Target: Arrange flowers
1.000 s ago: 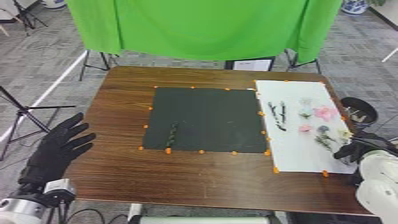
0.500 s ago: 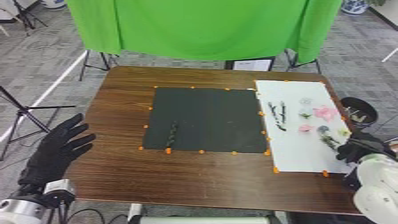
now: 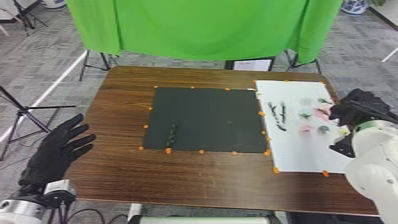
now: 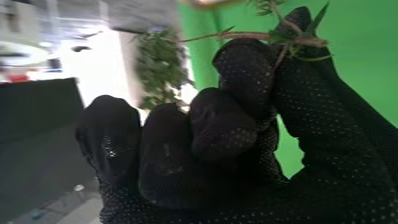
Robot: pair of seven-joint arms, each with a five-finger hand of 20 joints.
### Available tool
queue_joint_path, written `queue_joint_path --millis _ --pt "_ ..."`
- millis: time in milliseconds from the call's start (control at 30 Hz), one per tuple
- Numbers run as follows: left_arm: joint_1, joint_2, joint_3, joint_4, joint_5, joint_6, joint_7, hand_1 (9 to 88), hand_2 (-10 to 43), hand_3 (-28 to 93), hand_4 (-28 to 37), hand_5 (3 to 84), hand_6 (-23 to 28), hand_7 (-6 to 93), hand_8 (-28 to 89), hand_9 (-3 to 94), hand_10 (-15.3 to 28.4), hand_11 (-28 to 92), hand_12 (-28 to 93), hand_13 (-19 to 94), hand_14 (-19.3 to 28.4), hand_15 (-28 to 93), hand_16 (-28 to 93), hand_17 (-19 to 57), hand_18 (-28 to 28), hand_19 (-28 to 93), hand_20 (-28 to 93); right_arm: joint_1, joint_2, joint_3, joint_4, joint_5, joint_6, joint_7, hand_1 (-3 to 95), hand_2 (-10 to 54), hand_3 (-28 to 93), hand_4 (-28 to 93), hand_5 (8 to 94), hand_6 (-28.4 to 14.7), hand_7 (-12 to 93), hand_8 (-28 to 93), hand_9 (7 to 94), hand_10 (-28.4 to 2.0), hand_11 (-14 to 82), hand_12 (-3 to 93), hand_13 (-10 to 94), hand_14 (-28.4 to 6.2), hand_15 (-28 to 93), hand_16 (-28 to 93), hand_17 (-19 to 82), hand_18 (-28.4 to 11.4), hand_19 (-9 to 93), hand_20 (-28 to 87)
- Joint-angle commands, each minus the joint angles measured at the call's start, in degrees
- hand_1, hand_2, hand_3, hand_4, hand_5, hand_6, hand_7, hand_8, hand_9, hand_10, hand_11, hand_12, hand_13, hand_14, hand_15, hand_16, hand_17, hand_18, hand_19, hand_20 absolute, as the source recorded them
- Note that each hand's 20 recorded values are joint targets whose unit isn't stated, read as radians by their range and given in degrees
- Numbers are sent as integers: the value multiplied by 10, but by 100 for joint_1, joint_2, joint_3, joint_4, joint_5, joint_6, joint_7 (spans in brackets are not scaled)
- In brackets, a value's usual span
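My right hand (image 3: 362,107) is above the right edge of the white sheet (image 3: 298,155). In the right wrist view, the finger and thumb of my right hand (image 4: 329,115) pinch a brown stem (image 4: 249,35) with thin green leaves. Left of the black mat (image 3: 213,117), my left hand (image 3: 51,152) has its fingers extended, holding nothing. A dark green stem (image 3: 171,136) lies near the mat's front left corner. On the white sheet are dark twigs (image 3: 277,116), a small pink flower (image 3: 306,129) and a grey-green piece (image 3: 322,129); a larger pink flower is partly hidden by the right hand.
Orange clips hold the mat and sheet to the brown table (image 3: 204,180). A green cloth (image 3: 204,30) hangs beyond the table's far edge. A tripod (image 3: 27,112) stands on the floor at the left.
My right hand has moved away from the sheet's near right part toward its far end, rising, with the stem. The slender stems at that part are no longer seen there. My left hand has kept still.
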Motion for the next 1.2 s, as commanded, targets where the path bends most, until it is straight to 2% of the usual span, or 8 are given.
queue_joint_path --millis 33,300,567,867,1200 --pt "-44 9 123 28 7 20 -65 270 -41 689 -257 234 24 235 -125 196 118 241 172 175 162 390 -13 -94 224 423 122 1429 -401 -1385 -46 -53 -7 -594 285 -95 932 -3 784 18 551 325 863 -98 642 494 802 -96 903 382 466 -241 932 776" --pt "-147 17 226 68 -1 -4 -135 270 -38 689 -257 233 22 236 -125 196 118 239 172 176 162 386 -13 -94 224 422 123 2545 -1229 -3055 795 -203 -320 -819 283 -95 932 -12 791 26 540 340 881 -82 642 500 839 -78 899 385 523 -233 932 779" --pt "-187 29 274 91 2 -22 -154 269 -36 690 -257 231 18 242 -130 198 114 238 172 178 158 379 -11 -93 223 420 125 2803 -1997 -3966 1587 -609 -741 -745 278 -95 932 -2 802 30 534 349 891 -78 640 507 848 -73 897 390 537 -236 932 784" --pt "-318 84 383 158 9 -64 -201 269 -36 695 -261 230 17 248 -137 201 112 239 172 182 155 373 -8 -93 222 419 128 2718 -2573 -4460 2108 -1067 -808 -596 282 -95 932 -9 802 33 535 347 892 -77 637 514 851 -70 894 392 544 -233 932 783" --pt "-356 149 432 178 2 -60 -207 268 -35 698 -266 228 16 256 -145 202 109 244 169 188 151 371 -3 -91 222 415 132 2721 -2913 -4565 2320 -1175 -696 -649 288 -95 930 -79 802 48 557 308 903 -69 633 504 866 -59 886 392 564 -229 932 780"
